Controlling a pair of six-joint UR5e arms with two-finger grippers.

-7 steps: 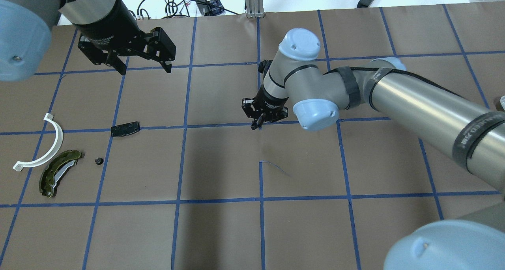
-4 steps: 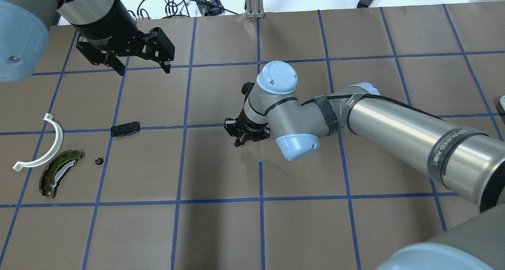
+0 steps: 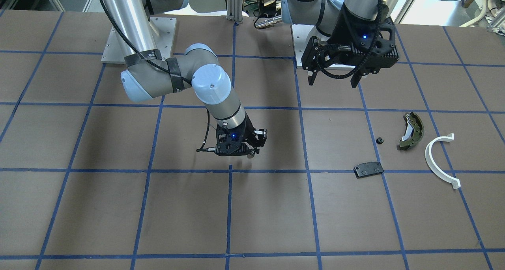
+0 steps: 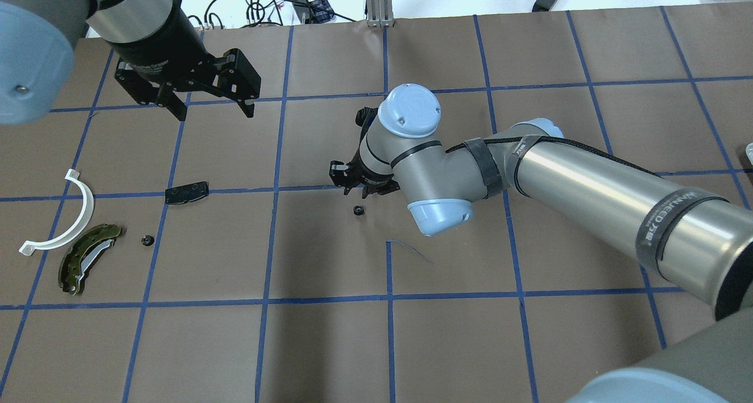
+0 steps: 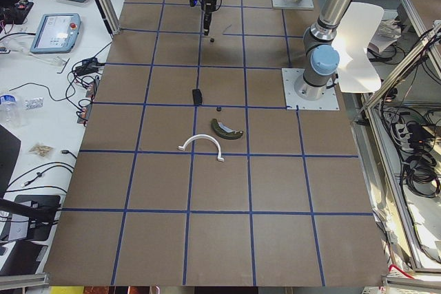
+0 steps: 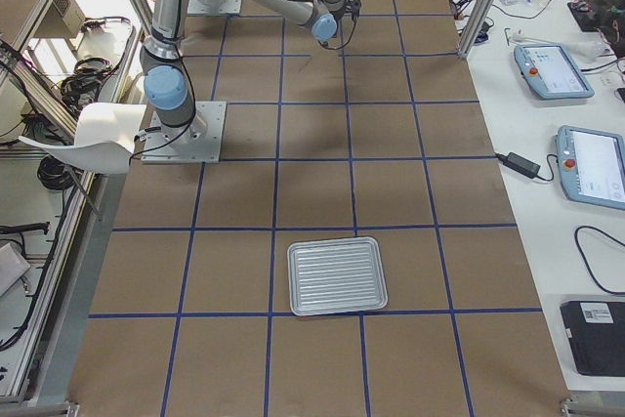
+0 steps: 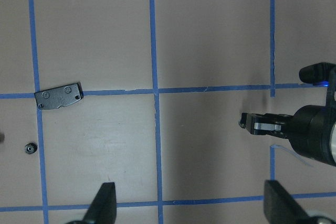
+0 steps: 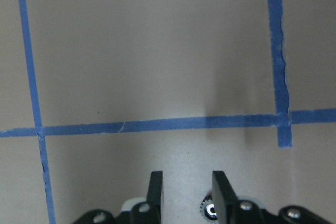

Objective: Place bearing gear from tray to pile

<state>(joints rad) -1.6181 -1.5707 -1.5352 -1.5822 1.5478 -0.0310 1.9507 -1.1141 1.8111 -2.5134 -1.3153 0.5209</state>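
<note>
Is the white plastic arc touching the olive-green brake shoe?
Apart. Front-facing view shows paper between the white semicircular plastic arc and olive-green curved brake shoe.

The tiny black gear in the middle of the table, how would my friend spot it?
Find the brown table with blue tape squares, then the right gripper hanging near its middle. The tiny black gear lies loose on the paper close by that gripper. It sits alone, while the other gear lies far off beside the green brake shoe and the white arc.

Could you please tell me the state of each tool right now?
Left tool: open, empty.
Right tool: open, empty; bearing gear lies loose below it.
</note>
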